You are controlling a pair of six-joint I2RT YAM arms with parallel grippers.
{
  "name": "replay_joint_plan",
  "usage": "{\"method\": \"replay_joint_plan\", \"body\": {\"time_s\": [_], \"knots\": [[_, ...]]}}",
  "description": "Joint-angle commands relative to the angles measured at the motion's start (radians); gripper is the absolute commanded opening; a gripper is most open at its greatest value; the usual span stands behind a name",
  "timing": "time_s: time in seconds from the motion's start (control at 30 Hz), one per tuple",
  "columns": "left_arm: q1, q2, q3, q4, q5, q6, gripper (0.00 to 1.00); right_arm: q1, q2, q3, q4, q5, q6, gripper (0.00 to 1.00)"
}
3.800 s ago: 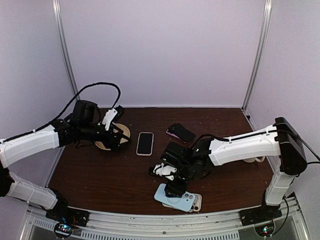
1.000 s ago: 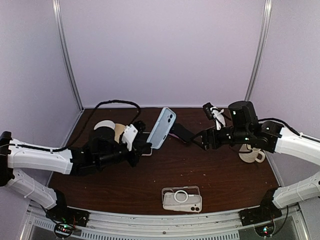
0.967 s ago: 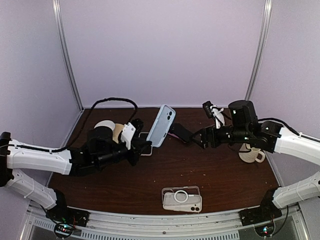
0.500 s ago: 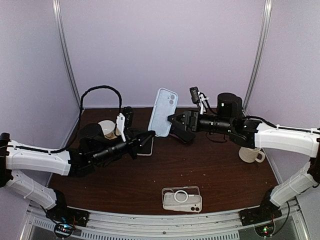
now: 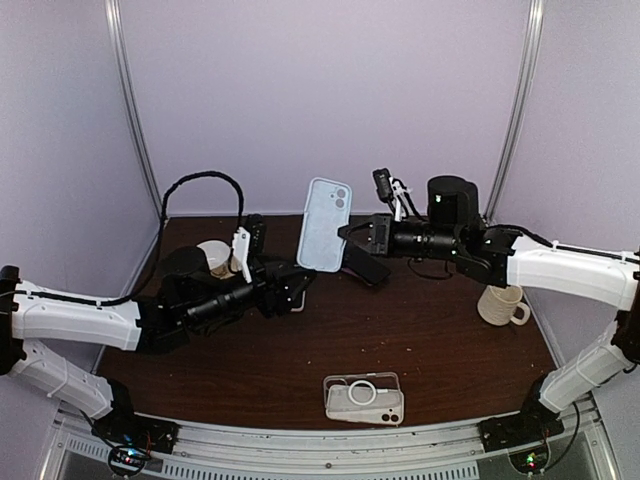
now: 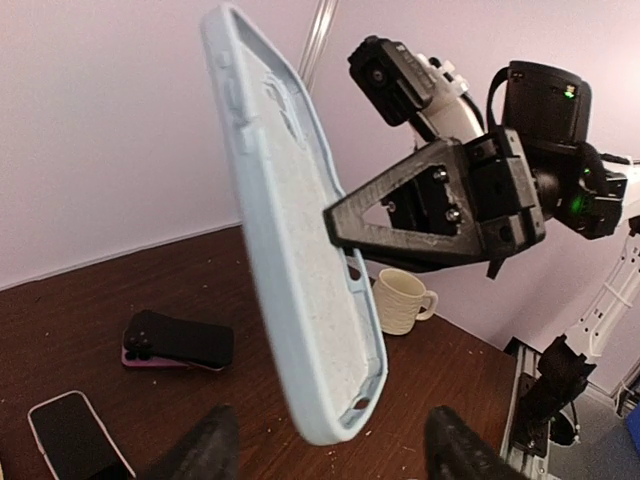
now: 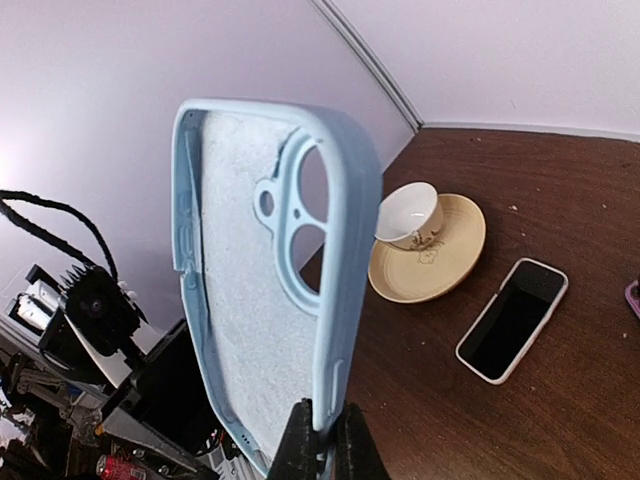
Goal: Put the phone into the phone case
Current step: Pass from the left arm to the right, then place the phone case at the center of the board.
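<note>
The light blue phone case (image 5: 323,225) stands upright in the air above the back of the table. My right gripper (image 5: 346,234) is shut on its right edge, and the right wrist view shows the pads (image 7: 300,440) pinching that rim of the phone case (image 7: 270,290). My left gripper (image 5: 298,276) hangs open just below the case, its fingers (image 6: 205,455) spread on either side of the lower end of the phone case (image 6: 300,270) without touching it. The phone (image 6: 75,435), white-edged with a dark screen, lies flat on the table (image 5: 440,350); it also shows as the phone (image 7: 512,320).
A black phone on a pink case (image 5: 362,265) lies behind the held case. Clear cases (image 5: 363,397) are stacked near the front edge. A cream mug (image 5: 500,303) stands at the right. A cup on a saucer (image 7: 428,240) sits at the back left.
The left gripper has let go of the blue case and opened below it. The right gripper has closed on the case's edge and now holds it alone, slightly higher.
</note>
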State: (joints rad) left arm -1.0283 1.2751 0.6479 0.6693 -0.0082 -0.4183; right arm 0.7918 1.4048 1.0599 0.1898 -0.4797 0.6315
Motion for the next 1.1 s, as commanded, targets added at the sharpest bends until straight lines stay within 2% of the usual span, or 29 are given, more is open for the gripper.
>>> {"method": "replay_joint_plan", "body": {"time_s": [0.0, 0.17, 0.27, 0.47, 0.6, 0.73, 1.07], "knots": [[0.049, -0.040, 0.017, -0.165, -0.108, -0.071, 0.97, -0.018, -0.011, 0.079, -0.316, 0.096, -0.029, 0.00], [0.143, -0.065, 0.139, -0.603, -0.187, -0.046, 0.98, -0.048, 0.063, 0.053, -0.551, 0.136, 0.007, 0.00], [0.181, -0.061, 0.208, -0.770, -0.203, 0.009, 0.98, -0.063, 0.146, 0.022, -0.549, 0.049, 0.030, 0.00], [0.214, -0.070, 0.227, -0.821, -0.181, 0.055, 0.98, -0.099, 0.315, 0.044, -0.540, -0.059, 0.032, 0.00], [0.226, -0.056, 0.245, -0.869, -0.160, 0.065, 0.98, -0.118, 0.399, 0.062, -0.562, -0.065, 0.021, 0.00], [0.239, -0.047, 0.275, -0.919, -0.138, 0.077, 0.98, -0.125, 0.433, 0.048, -0.563, -0.065, 0.041, 0.00], [0.250, -0.057, 0.271, -0.918, -0.116, 0.095, 0.98, -0.135, 0.448, 0.032, -0.606, -0.005, 0.047, 0.00]]}}
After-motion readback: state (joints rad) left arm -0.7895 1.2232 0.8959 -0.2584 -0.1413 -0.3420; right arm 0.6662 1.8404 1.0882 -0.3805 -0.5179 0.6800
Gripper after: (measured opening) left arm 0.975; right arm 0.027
